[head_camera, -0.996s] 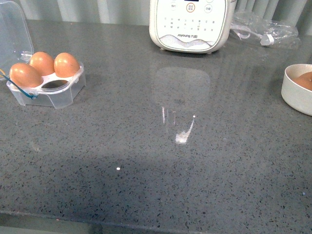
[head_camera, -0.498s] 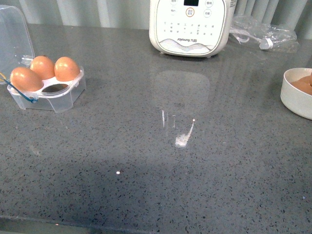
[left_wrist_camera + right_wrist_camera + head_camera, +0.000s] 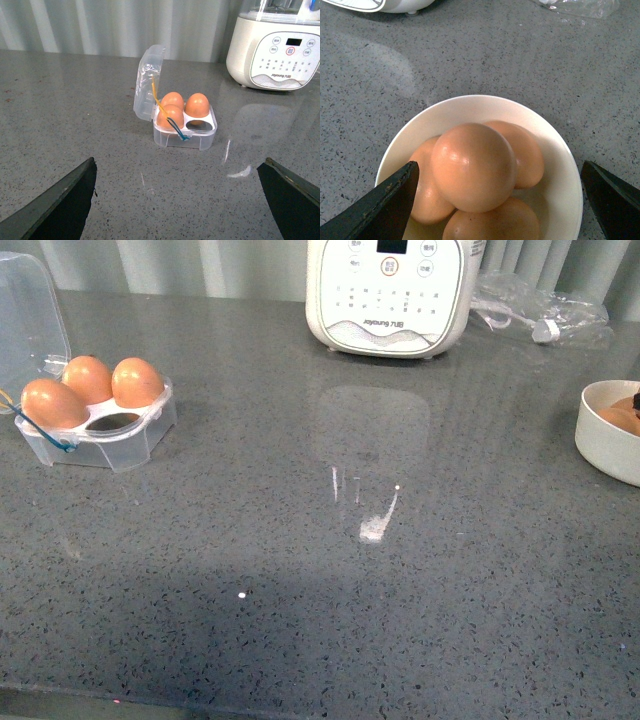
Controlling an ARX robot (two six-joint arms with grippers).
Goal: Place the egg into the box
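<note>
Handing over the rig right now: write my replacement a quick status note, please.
Left gripper: open, empty, facing the box from some way off.
Right gripper: open, empty, hovering over the bowl and its top egg.
Done: three eggs sit in the box, lid open.
Left: one cup is empty. Grasp the top egg, carry it across and seat it there.
</note>
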